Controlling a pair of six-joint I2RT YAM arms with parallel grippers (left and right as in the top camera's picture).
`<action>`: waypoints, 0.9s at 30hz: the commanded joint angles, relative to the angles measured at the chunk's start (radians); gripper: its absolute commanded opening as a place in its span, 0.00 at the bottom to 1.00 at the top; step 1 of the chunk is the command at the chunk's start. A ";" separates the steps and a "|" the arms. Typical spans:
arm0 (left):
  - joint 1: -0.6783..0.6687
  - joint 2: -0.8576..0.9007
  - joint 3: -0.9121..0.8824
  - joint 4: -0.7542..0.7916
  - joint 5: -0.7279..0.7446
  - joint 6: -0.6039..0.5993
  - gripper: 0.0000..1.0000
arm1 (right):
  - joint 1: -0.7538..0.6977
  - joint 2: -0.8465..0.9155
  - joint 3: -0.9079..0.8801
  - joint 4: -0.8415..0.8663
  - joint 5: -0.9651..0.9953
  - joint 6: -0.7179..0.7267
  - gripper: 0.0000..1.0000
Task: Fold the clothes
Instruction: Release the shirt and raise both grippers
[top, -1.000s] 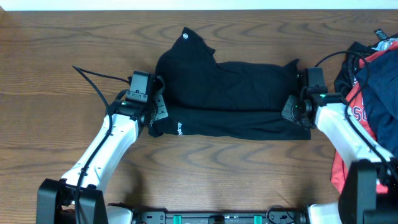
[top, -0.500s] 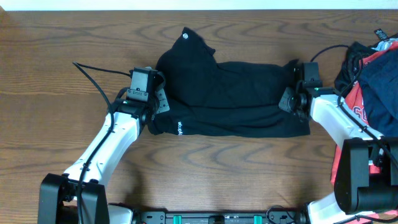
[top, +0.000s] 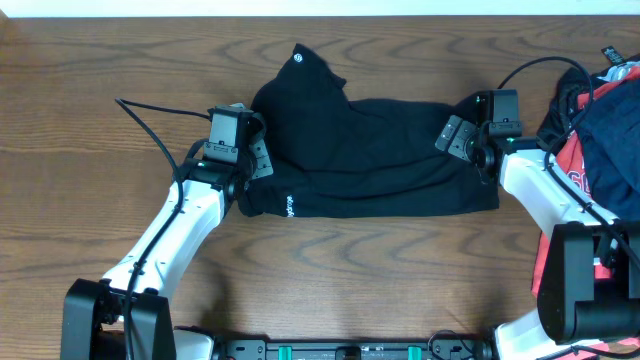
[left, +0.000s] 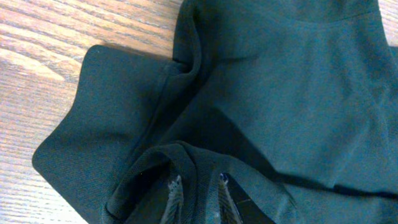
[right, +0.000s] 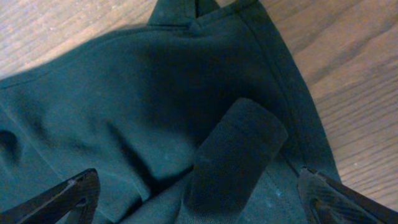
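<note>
Shirt (top: 370, 165) looks folded once, unfinished; pile (top: 600, 130) at right waits. Right pincer (right: 199, 190) released; left pincer (left: 199, 186): hold cannot be told.

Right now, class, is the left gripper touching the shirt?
Touching. The left wrist view shows the shirt bunched up around both fingertips of the left gripper, with cloth lying against them and no gap.

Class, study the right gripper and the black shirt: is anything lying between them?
Nothing visible. The right gripper, jaws wide open, hangs directly over the right end of the black shirt, a raised fold of that shirt between them. The pile of other clothes lies farther right.
</note>
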 joint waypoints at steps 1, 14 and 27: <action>0.005 0.005 0.023 -0.002 0.030 0.016 0.22 | -0.004 0.000 0.068 -0.037 0.014 -0.089 0.99; 0.003 0.006 0.275 -0.282 0.043 0.073 0.22 | 0.005 0.000 0.583 -0.652 0.065 -0.174 0.99; 0.003 0.260 0.566 -0.533 0.073 0.138 0.22 | 0.002 0.251 0.718 -0.846 -0.047 -0.233 0.99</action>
